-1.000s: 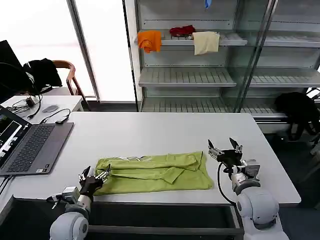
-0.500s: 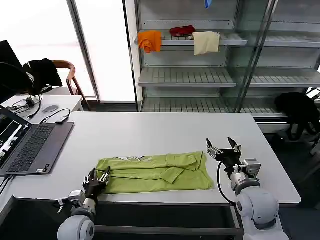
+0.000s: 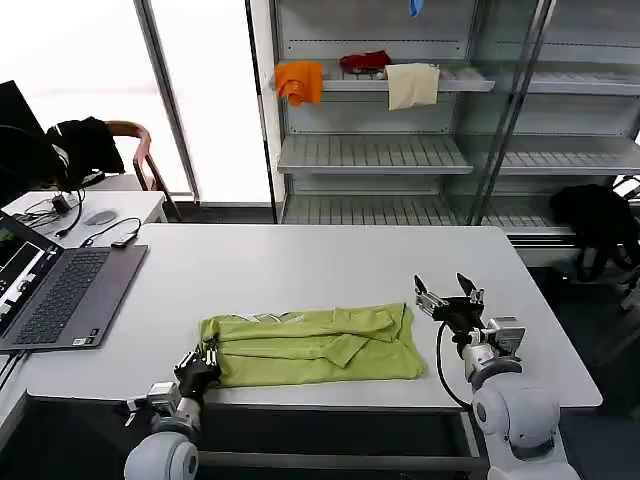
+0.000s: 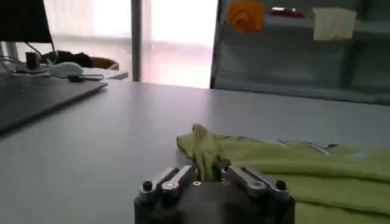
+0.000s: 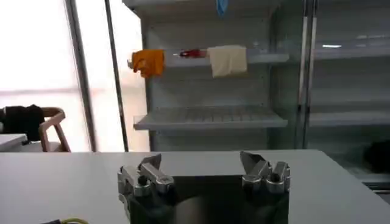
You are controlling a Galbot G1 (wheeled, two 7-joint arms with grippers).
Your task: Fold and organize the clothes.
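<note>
Now, view by view:
Head view: the T-shirt [image 3: 312,346] lies half-folded near the table's [image 3: 300,265] front edge; the left gripper [image 3: 201,362] has just closed on its left end.
Left wrist view: fingers pinch the shirt's bunched corner.
Right wrist view: the right gripper [image 5: 204,173] waits spread, beside the shirt.
Shelf [image 3: 460,82]: holds orange, red and cream cloths [image 3: 411,85].

A white table [image 3: 300,270] carries the folded lime T-shirt [image 3: 310,345] near its front edge and, seemingly, a laptop [image 3: 60,295] at its left end.
</note>
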